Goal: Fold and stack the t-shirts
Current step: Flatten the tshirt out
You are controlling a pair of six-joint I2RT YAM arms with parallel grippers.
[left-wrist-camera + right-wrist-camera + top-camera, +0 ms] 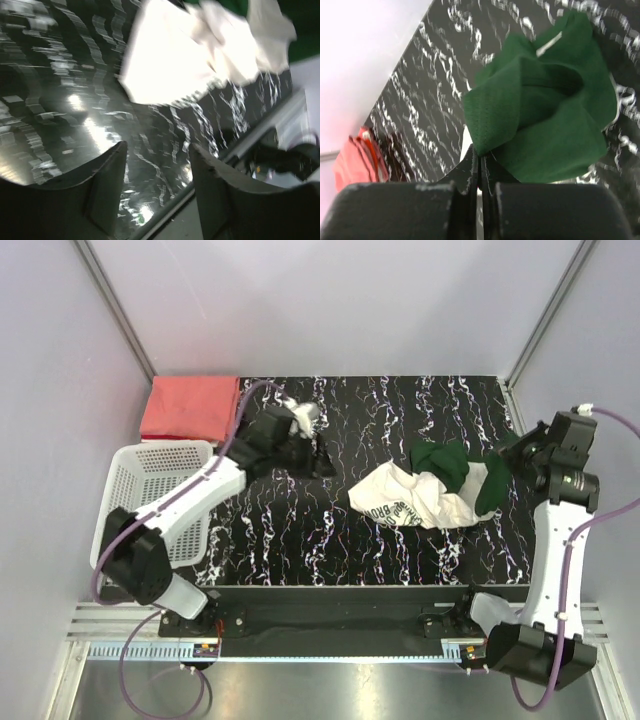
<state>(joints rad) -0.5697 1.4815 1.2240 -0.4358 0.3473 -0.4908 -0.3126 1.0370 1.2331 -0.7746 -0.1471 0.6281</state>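
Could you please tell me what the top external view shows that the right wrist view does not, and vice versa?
Only the top external view shows the white mesh basket, the open left gripper and the dark lettering on the cream and green t-shirt. Only the right wrist view shows close up the right gripper shut on that shirt's green fold. Both show that shirt, the salmon-red t-shirt and the black marbled table.
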